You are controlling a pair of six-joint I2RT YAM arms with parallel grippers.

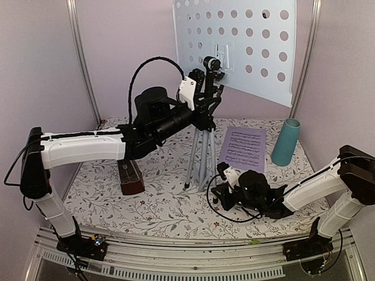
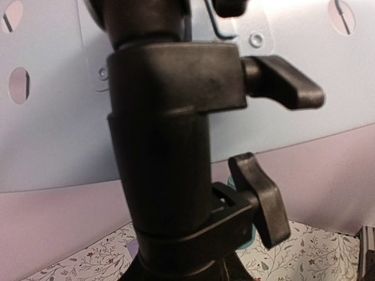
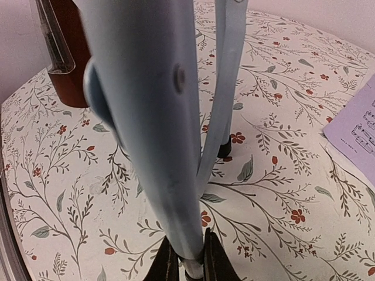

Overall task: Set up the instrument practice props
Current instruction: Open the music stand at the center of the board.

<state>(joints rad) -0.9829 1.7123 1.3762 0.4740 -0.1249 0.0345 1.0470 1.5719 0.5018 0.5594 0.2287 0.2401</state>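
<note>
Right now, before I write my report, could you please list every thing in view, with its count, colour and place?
music stand: 1, pale-blue perforated desk, black neck, silver tripod legs; upright at back centre
sheet music: 1 page seen, lilac-white; flat on the cloth, right of the tripod
metronome: 1, dark red-brown; left of the tripod, partly under the left arm
cup: 1, teal; upright, right of the sheet music
tablecloth: 1, white with floral print; under everything
left gripper: 1, black; closed on the stand's black neck, below the desk
right gripper: 1, black; closed on the foot of a near tripod leg
</note>
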